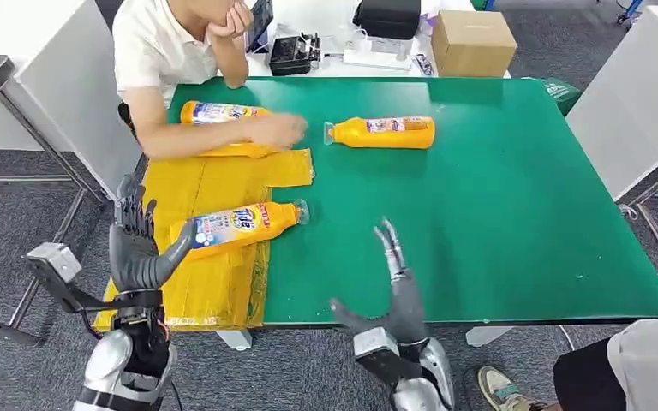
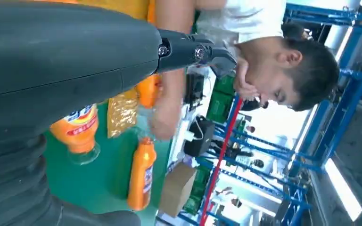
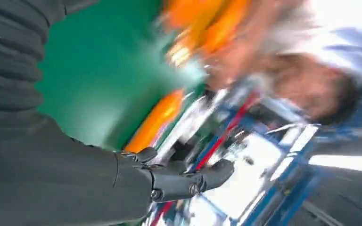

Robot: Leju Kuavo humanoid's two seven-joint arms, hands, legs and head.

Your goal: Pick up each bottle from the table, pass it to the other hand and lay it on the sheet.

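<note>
A yellow sheet (image 1: 214, 274) covers the left part of the green table (image 1: 497, 223). One orange bottle (image 1: 240, 224) lies on the sheet, its clear cap toward the middle. My left hand (image 1: 137, 244) hovers open just left of that bottle, fingers spread and holding nothing. A second orange bottle (image 1: 384, 133) lies on the bare green top further back. A third bottle (image 1: 218, 114) lies at the sheet's far end, under a person's hand (image 1: 276, 130). My right hand (image 1: 394, 295) is open above the table's near edge, fingers pointing forward.
A person in a white shirt (image 1: 158, 47) leans on the table's far left corner. A cardboard box (image 1: 473, 43), a black bag (image 1: 385, 17) and small devices sit on the white table behind. Another person's leg and shoe (image 1: 501, 390) show at the lower right.
</note>
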